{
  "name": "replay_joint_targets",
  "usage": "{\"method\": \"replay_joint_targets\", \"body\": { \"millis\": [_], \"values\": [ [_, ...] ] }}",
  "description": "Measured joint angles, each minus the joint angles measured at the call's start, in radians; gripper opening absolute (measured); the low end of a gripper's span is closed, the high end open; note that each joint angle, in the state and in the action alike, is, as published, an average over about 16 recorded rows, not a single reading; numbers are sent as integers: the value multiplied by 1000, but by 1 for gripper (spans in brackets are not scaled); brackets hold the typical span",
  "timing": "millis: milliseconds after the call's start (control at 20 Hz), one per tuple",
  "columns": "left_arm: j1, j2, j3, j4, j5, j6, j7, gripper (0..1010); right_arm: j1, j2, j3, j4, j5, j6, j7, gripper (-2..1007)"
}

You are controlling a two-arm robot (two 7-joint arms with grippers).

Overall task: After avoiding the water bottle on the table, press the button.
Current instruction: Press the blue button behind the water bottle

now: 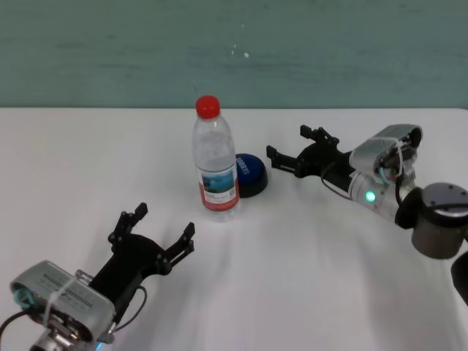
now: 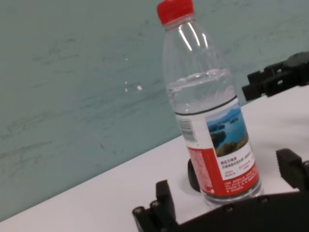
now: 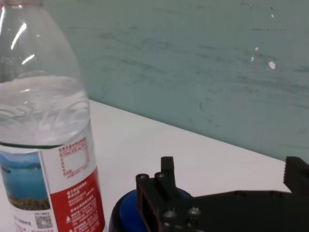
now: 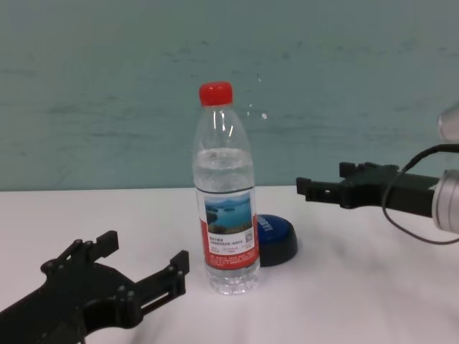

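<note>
The water bottle point(image 1: 214, 157), clear with a red cap, stands upright mid-table point(image 1: 329, 278). Just behind it and to its right lies the blue button point(image 1: 251, 174) on its black base. My right gripper point(image 1: 287, 143) hovers open, right of the button and a little above it, touching nothing. The right wrist view shows the button point(image 3: 128, 212) just beyond the fingers point(image 3: 164, 181), with the bottle point(image 3: 43, 135) beside it. My left gripper point(image 1: 164, 219) hovers open near the front left, short of the bottle point(image 2: 212, 121). In the chest view, the bottle point(image 4: 226, 208) partly covers the button point(image 4: 276, 240).
A teal wall runs along the table's far edge. The right arm's grey wrist point(image 1: 384, 164) and dark elbow joint point(image 1: 439, 219) sit over the table's right side. White tabletop stretches left of the bottle and in front of it.
</note>
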Motion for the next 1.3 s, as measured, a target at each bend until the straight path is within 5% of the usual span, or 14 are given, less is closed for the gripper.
{"method": "replay_joint_targets", "body": {
  "millis": [700, 1300],
  "values": [
    [0, 0, 0, 0, 0, 0, 0, 1000, 86, -57, -29, 152, -35, -25, 21, 1004],
    [0, 0, 0, 0, 0, 0, 0, 1000, 118, -94, -39, 247, -58, -41, 36, 1004]
  ]
}}
